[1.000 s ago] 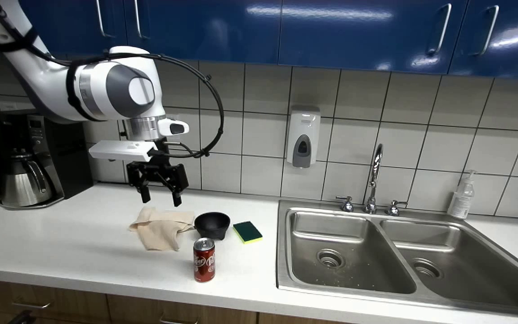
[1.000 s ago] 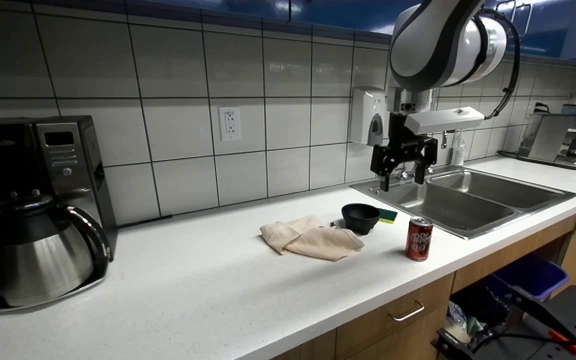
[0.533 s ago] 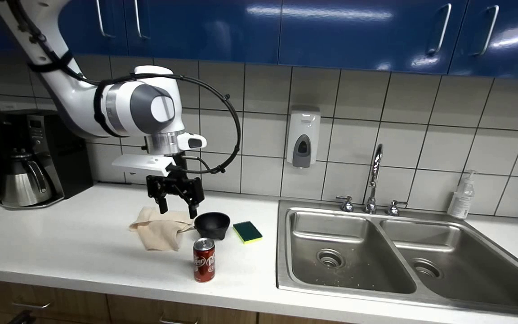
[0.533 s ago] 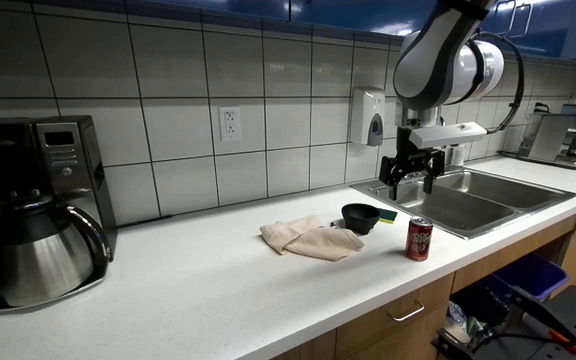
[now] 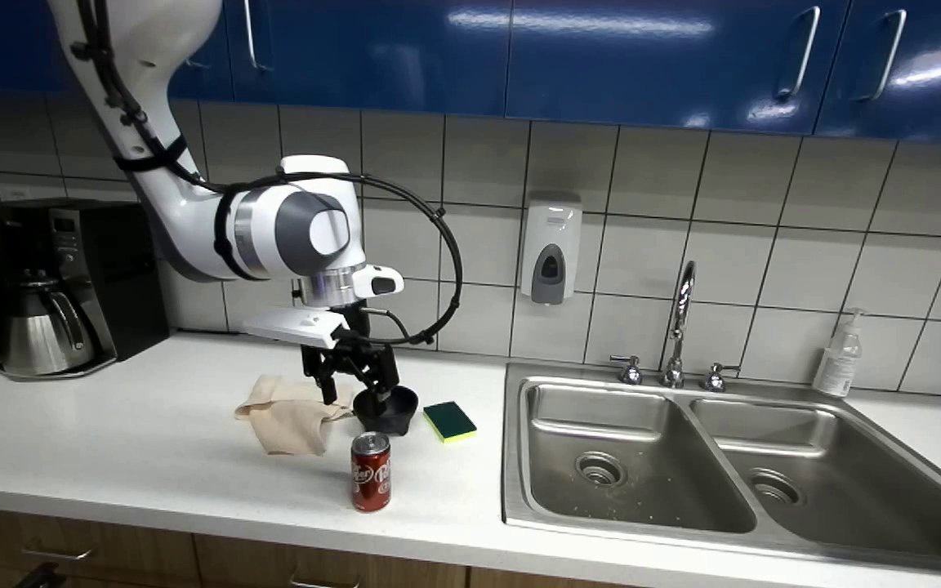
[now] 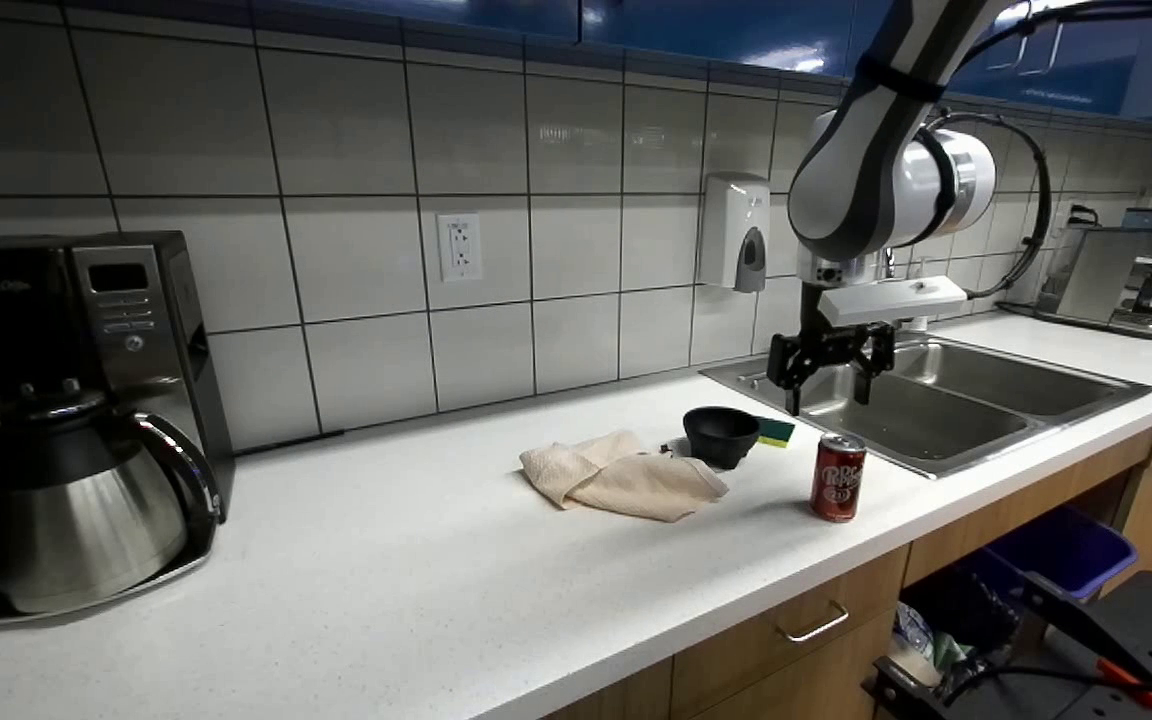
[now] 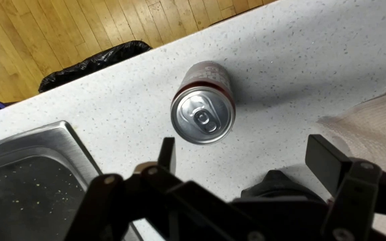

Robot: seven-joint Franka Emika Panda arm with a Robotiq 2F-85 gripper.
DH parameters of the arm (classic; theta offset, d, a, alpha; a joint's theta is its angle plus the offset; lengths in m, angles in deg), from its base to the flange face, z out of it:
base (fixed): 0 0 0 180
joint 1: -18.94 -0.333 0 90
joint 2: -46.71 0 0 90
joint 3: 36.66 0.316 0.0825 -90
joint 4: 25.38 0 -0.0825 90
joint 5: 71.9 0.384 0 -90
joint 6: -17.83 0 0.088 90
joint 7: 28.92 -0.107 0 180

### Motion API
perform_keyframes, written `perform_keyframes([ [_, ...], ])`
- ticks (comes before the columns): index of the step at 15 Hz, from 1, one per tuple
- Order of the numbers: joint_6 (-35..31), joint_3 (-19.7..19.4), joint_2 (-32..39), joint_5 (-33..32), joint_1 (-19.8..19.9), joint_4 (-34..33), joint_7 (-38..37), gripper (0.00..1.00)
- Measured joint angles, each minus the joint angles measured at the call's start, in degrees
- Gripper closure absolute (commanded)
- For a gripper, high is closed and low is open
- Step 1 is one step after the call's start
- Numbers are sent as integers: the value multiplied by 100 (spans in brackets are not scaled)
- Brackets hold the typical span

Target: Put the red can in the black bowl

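Note:
The red can (image 5: 371, 474) stands upright on the counter near its front edge, also in an exterior view (image 6: 838, 482). In the wrist view its silvery top (image 7: 203, 115) lies just beyond the fingertips, nearer the left finger. The black bowl (image 5: 394, 418) sits behind the can, with its opening up; it also shows in an exterior view (image 6: 722, 440). In the wrist view the gripper body hides most of the bowl (image 7: 276, 182). My gripper (image 5: 355, 399) is open and empty, pointing down above the counter, higher than the can, also in an exterior view (image 6: 828, 402) and the wrist view (image 7: 241, 145).
A beige cloth (image 5: 291, 418) lies beside the bowl. A green-and-yellow sponge (image 5: 450, 420) lies on the bowl's other side. A steel double sink (image 5: 513, 457) is set into the counter. A coffee maker (image 6: 136, 330) stands at the far end. A soap dispenser (image 5: 552, 249) hangs on the wall.
My open gripper has moved down and to the right in both exterior views, from above the cloth towards the bowl and can. The can, bowl, cloth and sponge have not moved.

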Motion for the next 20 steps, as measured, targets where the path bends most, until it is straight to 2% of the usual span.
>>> perform_keyframes([
  [8,-40,-209,521,0,-34,-317,-127,0],
  [20,-45,-301,1114,16,-89,-521,-163,0],
])
